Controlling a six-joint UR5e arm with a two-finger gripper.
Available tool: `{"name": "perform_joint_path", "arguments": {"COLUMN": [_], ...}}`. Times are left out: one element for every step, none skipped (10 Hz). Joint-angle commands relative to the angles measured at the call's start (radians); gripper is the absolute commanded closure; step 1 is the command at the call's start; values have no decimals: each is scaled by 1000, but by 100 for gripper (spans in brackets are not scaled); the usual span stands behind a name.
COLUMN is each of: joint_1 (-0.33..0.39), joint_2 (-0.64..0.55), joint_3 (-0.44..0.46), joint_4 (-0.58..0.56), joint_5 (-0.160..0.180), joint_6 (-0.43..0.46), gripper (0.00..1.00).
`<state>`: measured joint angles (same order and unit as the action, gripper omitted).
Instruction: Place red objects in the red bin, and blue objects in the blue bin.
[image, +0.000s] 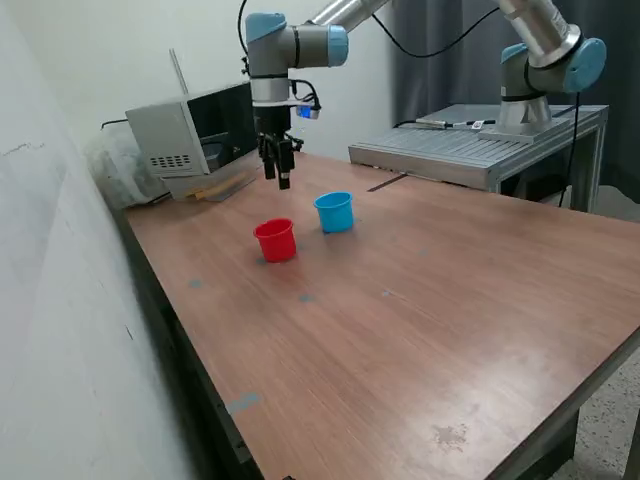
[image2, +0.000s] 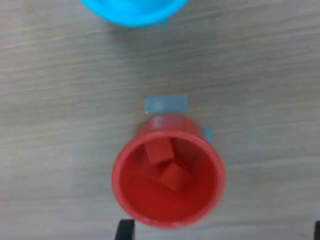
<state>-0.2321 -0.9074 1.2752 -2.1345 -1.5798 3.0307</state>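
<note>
Red cubes (image2: 167, 164): two, inside red bin (image2: 168, 172) on worktop (image: 420, 310) beside blue bin (image: 335, 212); my pincer (image: 279, 175) above, empty, apparently released; descending carelessly could topple it.

I'm seeing my gripper (image: 279, 172) hanging in open air above the table (image: 430, 300), with nothing between it and the two cups below. The red cup (image: 275, 240) and light-blue cup (image: 335, 211) are standing near each other but apart, leaving a bare strip between them. A grey box (image: 190, 130) is crowding the far corner behind the arm. Two red cubes (image2: 167, 165) are taking up the red cup's floor.
</note>
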Motion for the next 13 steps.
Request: {"name": "perform_joint_path", "arguments": {"joint_1": [60, 91, 112, 161, 198, 241, 281, 324, 339, 341, 341, 343, 364], "joint_2": [-217, -329, -437, -524, -594, -664, -711, -747, -771, -810, -853, -873, -875], "joint_3": [87, 122, 151, 165, 177, 185, 202, 228, 261, 324, 379, 415, 421], "joint_4": [150, 245, 330, 420, 503, 604, 649, 656, 663, 670, 671, 691, 837], "joint_5": [-2, -3, -5, -5, -9, -22, -22, -26, -32, -31, -31, -31, -26], "joint_6": [10, 75, 141, 169, 186, 213, 215, 217, 217, 217, 217, 217, 217], "gripper": [0, 0, 0, 0, 0, 0, 0, 0, 0, 0, 0, 0, 0]}}
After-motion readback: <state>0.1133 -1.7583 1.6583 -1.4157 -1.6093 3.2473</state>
